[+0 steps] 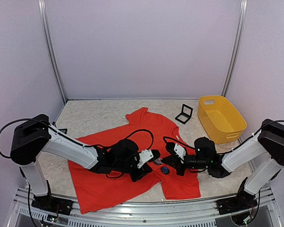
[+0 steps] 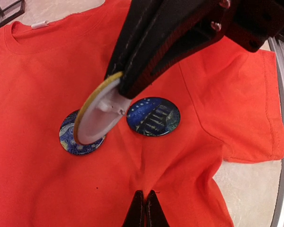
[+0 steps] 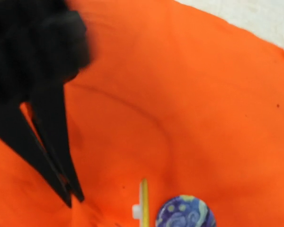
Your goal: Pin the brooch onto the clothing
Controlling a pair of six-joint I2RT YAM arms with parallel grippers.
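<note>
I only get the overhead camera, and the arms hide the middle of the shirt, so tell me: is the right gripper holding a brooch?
Observer: Yes. The left wrist camera shows the right gripper shut on a brooch, held on edge with its white back showing.
Operator: Any others lying nearby?
Observer: Two. A blue badge is in full view, and a second blue badge is half hidden behind the held brooch.
Operator: And the other arm?
Observer: The left gripper is shut, with its tips at a crease in the shirt.
</note>
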